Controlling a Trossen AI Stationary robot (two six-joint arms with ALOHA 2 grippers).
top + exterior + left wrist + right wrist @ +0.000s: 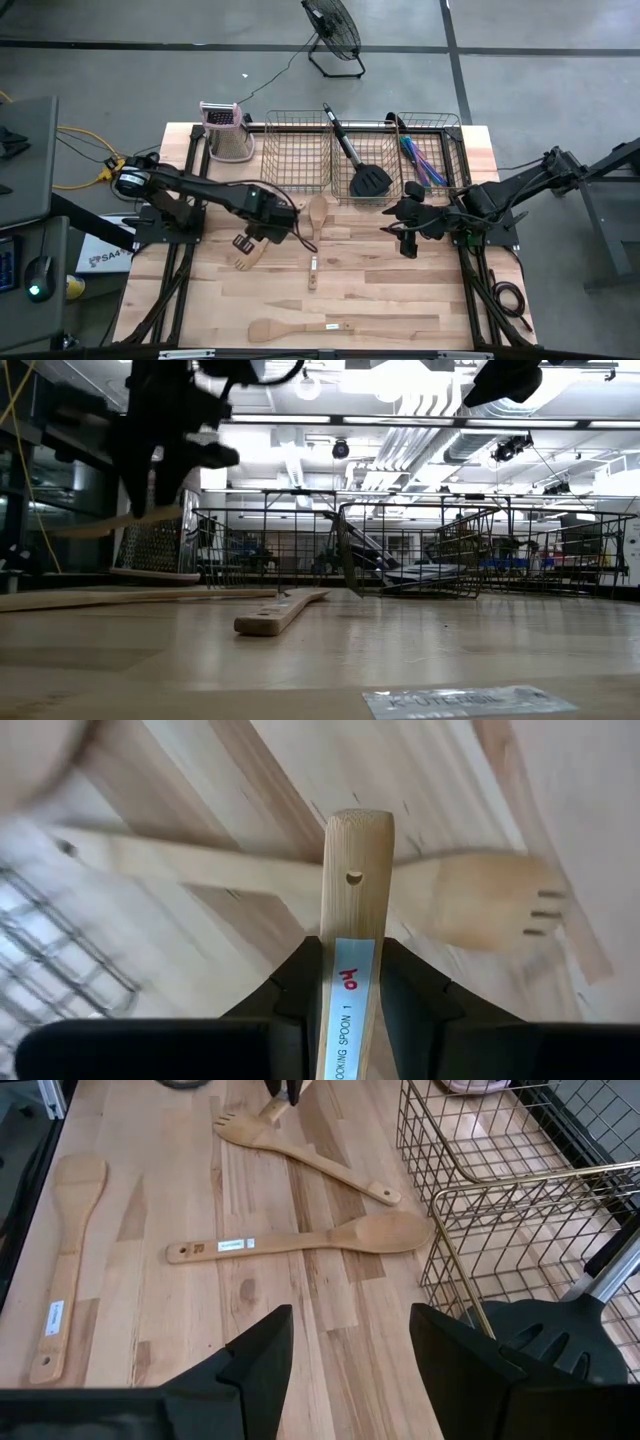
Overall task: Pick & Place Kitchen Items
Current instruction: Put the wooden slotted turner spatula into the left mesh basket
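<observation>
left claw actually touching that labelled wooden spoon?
Touching. In the left wrist view the left claw has its fingers pressed against both sides of the labelled wooden spoon's handle, no gap; the low view shows it lifted off the table.

grey concrete floor (520,30); black floor fan (333,33); bright ceiling lights (308,388).

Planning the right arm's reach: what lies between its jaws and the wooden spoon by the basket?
Bare tabletop, per the right wrist view; spoon lies ahead.

L gripper (160,490) holds wooden spoon (110,523).
</observation>
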